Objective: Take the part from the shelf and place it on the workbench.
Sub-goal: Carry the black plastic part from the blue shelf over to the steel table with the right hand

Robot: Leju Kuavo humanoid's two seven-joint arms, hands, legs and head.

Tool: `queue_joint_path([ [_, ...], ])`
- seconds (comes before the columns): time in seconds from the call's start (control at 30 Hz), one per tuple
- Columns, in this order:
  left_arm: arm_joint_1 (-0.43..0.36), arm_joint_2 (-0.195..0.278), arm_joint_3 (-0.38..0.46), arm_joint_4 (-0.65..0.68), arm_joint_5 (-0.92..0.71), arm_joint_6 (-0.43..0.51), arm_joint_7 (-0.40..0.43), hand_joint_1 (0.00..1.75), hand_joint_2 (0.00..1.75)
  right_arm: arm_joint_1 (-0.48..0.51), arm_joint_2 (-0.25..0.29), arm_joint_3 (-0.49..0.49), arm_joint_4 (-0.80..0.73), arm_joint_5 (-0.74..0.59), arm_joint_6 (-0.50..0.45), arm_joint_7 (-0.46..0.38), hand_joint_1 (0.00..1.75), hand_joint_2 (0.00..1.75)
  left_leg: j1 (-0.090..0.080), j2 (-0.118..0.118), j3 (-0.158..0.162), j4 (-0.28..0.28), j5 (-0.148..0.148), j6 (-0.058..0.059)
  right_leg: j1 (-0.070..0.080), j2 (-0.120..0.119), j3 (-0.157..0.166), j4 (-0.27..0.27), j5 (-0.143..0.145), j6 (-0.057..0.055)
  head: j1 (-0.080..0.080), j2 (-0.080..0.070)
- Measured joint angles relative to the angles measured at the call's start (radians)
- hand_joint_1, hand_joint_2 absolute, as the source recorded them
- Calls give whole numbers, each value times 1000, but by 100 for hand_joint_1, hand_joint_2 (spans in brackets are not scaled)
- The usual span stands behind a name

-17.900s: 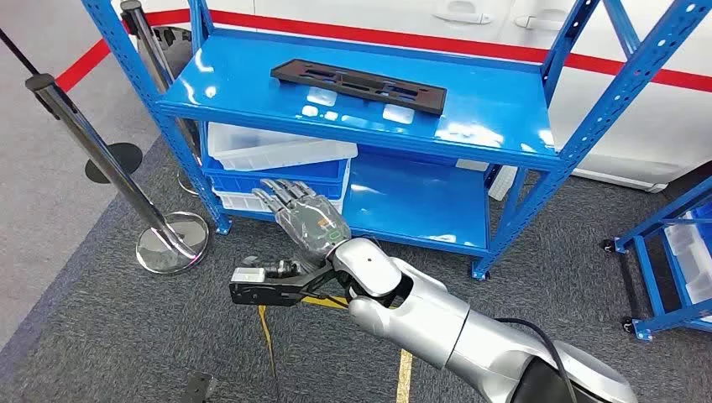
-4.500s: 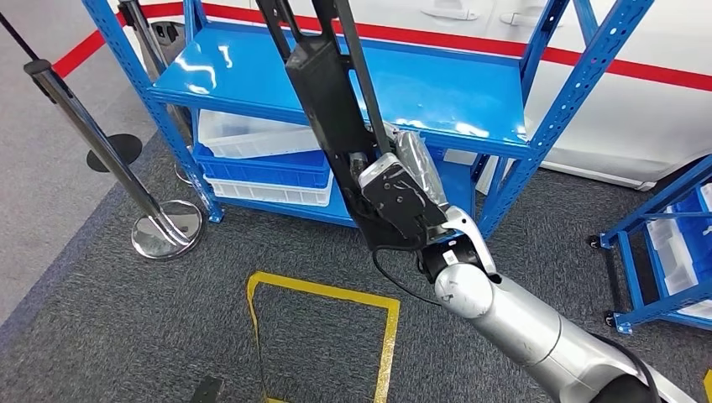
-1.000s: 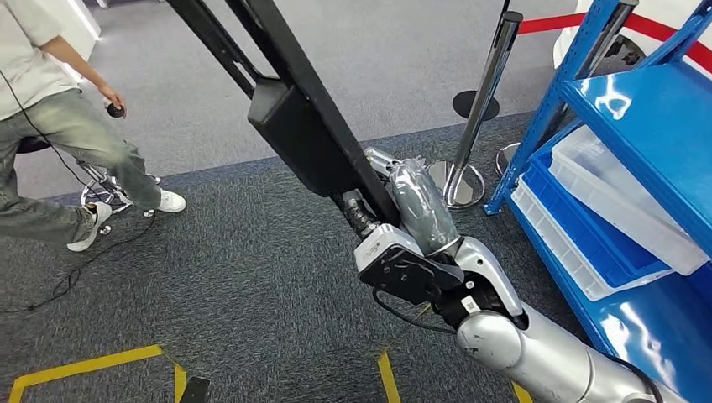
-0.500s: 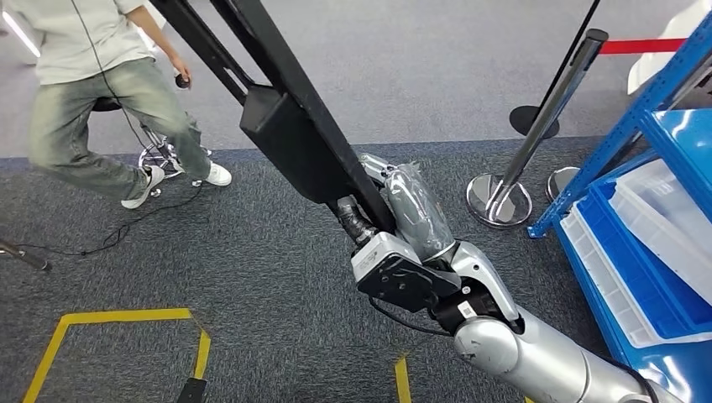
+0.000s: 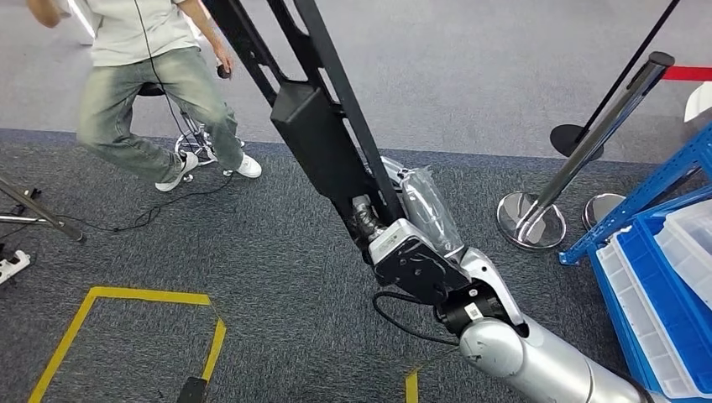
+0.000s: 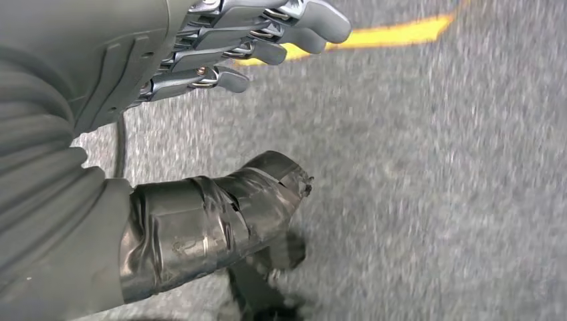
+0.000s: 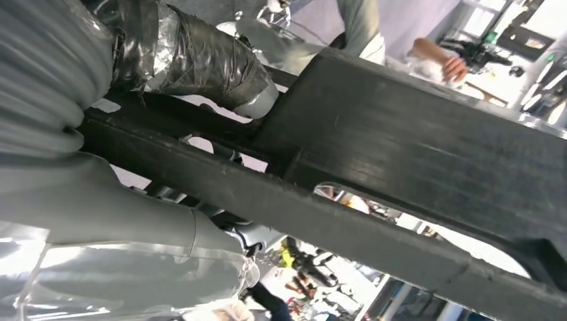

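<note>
head view: right hand [image 5: 417,220] grips the black part [image 5: 315,138] over open carpet [image 5: 277,294]; left hand [image 6: 220,40] spread, empty.

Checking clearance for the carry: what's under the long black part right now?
Under the black part, held by the right hand, lies grey carpet floor, with a person beyond it. The floor directly behind the part is hidden.

Whole scene shifted with camera; person [image 5: 151,75] now nearer centre.
</note>
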Motion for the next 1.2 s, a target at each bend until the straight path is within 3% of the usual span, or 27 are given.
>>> queue_joint_path([
  [0.07, -1, 0, 0, 0, -2, 1, 6, 0, 175, 0, 1, 0, 1, 1, -3, -1, 173, 175, 2, 13, -18, 41, -21, -13, -6, -4, 10, -7, -1, -10, -5, 0],
  [0.17, -4, 1, 0, 0, -2, 1, 10, 0, 175, 0, 2, 0, 2, 1, -4, -3, 173, 175, 10, 31, -119, 219, -84, -31, -8, -9, 22, -9, -11, -17, -11, 0],
  [0.2, -2, 1, 0, 0, -2, 1, 11, 0, 175, 1, 2, 0, 3, 1, -5, -3, 173, 175, 13, 34, -148, 261, -87, -34, -8, -10, 26, -8, -15, -17, -11, 0],
  [0.23, 0, 1, 0, 0, -2, 1, 13, 0, 175, 2, 2, 0, 4, 1, -5, -3, 173, 175, 14, 35, -162, 268, -70, -34, -8, -10, 32, -8, -20, -16, -11, 0],
  [0.3, 1, 2, 0, 0, -2, 1, 18, 0, 175, 2, 2, 0, 5, 1, -6, -3, 173, 175, 15, 37, -130, 166, 13, -29, -8, -11, 49, -9, -32, -12, -11, 0],
  [0.37, 0, 3, 0, 0, -2, 2, 25, 0, 175, 2, 2, 0, 6, 2, -8, -3, 173, 175, 8, 40, -72, 39, 69, -17, -7, -12, 65, -13, -44, -6, -11, 0],
  [0.4, -1, 4, 0, 0, -2, 2, 27, 0, 175, 1, 2, 0, 6, 3, -10, -4, 173, 175, 4, 42, -54, 5, 72, -11, -6, -12, 68, -15, -48, -1, -11, 0],
  [0.47, -2, 5, -1, 0, -2, 3, 29, 0, 175, 1, 3, 0, 6, 6, -12, -4, 173, 175, -3, 42, -43, -13, 57, 1, -6, -13, 73, -25, -52, 10, -11, 0],
  [0.57, 0, 5, -1, 0, -3, 3, 28, 0, 175, -1, 3, -2, 5, 11, -12, -4, 173, 175, 6, 39, -15, -40, 52, 15, -3, -17, 72, -4, -71, 26, -8, 0],
  [0.63, -1, 5, -1, 0, -5, 3, 26, 0, 175, -3, 3, -2, 6, 14, -11, -4, 173, 175, 7, 37, 4, -50, 45, 25, -3, -14, 14, 105, -112, 29, -3, 0],
  [0.7, -2, 5, -1, 0, -5, 3, 24, 0, 175, -1, 2, -2, 8, 15, -9, -3, 173, 175, 6, 35, 15, -48, 32, 31, -3, -11, -71, 228, -140, 30, -1, 0],
  [0.73, -1, 5, -1, 0, -5, 4, 24, 0, 175, 1, 2, -2, 10, 16, -8, -2, 173, 175, 6, 33, 21, -45, 25, 32, -3, -10, -98, 252, -129, 31, -1, 0],
  [0.77, 0, 5, -1, 0, -5, 4, 23, 0, 175, 3, 2, -2, 12, 17, -8, -1, 173, 175, 6, 30, 29, -42, 17, 31, -4, -10, -106, 235, -96, 32, -1, 0],
  [0.83, 1, 5, -1, 0, -5, 5, 22, 0, 175, 3, 2, -2, 13, 19, -8, 0, 173, 175, 6, 25, 43, -31, -2, 26, -6, -9, -77, 119, -4, 31, 0, 0],
  [0.9, -2, 5, -1, 0, -6, 4, 24, 0, 175, 2, 2, -2, 13, 22, -7, 0, 173, 175, 2, 20, 45, -15, -21, 16, -7, -6, -40, 21, 40, 25, 0, 0],
  [1.07, -2, 4, -1, 0, -10, 5, 32, 0, 175, 2, 3, -3, 14, 30, -5, 2, 173, 175, 2, 24, 34, 11, -44, -7, -10, -3, -21, -11, 29, 2, -3, 0],
  [1.13, -4, 4, -1, 0, -12, 5, 33, 0, 175, 1, 3, -3, 14, 31, -5, 1, 173, 175, 7, 32, -13, 105, -86, -21, -13, -6, -12, -15, 25, -5, -6, 0],
  [1.2, -5, 4, -1, 0, -13, 5, 34, 0, 175, 1, 3, -3, 14, 31, -4, 1, 173, 175, 12, 35, -89, 231, -124, -31, -14, -7, -7, -15, 19, -8, -7, 0],
])
